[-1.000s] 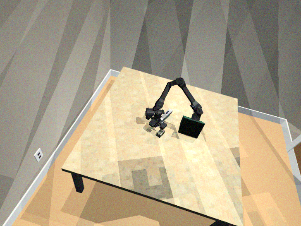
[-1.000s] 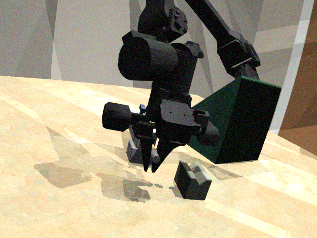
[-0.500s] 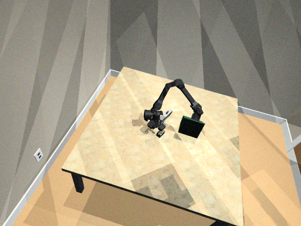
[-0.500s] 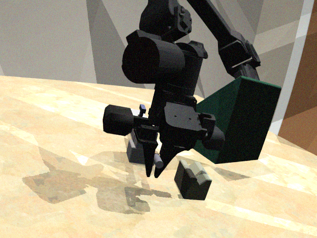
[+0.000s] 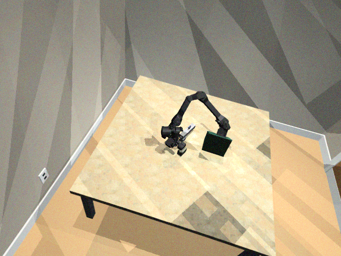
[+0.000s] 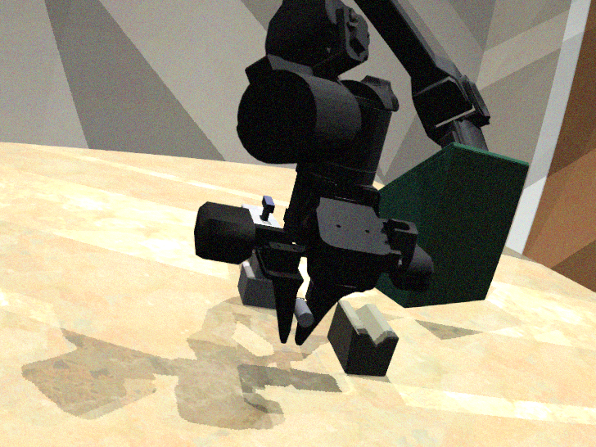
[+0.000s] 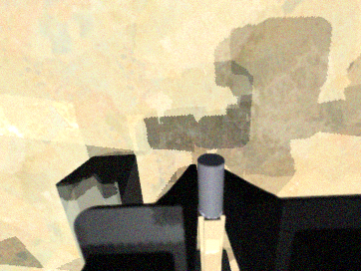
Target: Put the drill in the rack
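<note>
The drill, a short grey cylinder (image 6: 304,313) (image 7: 210,194), is pinched between the fingertips of my gripper (image 6: 291,337), which is shut on it. I hold it above the table, clear of the holder. The rack, a small grey block with a V-shaped groove (image 5: 181,151) (image 6: 367,357) (image 7: 91,200), stands beside the gripper, to the right in the exterior view and at the lower left in the wrist view. The drill is not in its groove. The key, a small blue tab (image 5: 189,126) (image 6: 268,204), stands up on the long white and grey holder (image 6: 257,291), partly hidden behind my gripper.
A tall dark green panel (image 5: 216,144) (image 6: 462,231) stands near the arm's base, right of the rack. The pale table top (image 5: 143,176) extends toward the front, with arm shadows beneath the gripper.
</note>
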You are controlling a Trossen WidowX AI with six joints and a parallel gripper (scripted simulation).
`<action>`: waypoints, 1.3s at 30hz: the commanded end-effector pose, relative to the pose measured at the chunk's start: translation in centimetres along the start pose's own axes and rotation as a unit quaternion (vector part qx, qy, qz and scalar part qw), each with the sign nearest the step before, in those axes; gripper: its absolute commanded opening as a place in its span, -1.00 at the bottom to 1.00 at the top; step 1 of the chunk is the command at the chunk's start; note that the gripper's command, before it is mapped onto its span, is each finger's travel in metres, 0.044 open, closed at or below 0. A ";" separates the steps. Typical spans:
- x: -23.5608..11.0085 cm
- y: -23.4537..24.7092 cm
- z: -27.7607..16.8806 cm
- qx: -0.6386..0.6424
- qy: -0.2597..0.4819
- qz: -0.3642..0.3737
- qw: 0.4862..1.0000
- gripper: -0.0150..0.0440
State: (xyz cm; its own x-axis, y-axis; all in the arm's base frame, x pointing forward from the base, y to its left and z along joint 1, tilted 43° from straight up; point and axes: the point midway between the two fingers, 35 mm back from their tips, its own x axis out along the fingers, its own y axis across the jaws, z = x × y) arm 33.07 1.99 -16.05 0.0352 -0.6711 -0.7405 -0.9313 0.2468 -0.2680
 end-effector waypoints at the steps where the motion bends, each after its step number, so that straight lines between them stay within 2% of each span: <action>1: -0.1 -0.1 0.6 0.003 -0.001 0.000 1.000 -0.49; 39: -2.3 0.0 0.6 0.003 -0.002 0.000 1.000 -0.49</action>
State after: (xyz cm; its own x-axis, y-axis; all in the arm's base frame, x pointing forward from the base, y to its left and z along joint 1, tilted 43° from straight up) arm 33.16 3.78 -14.91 0.0363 -0.6700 -0.7415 -0.9311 0.2469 -0.2687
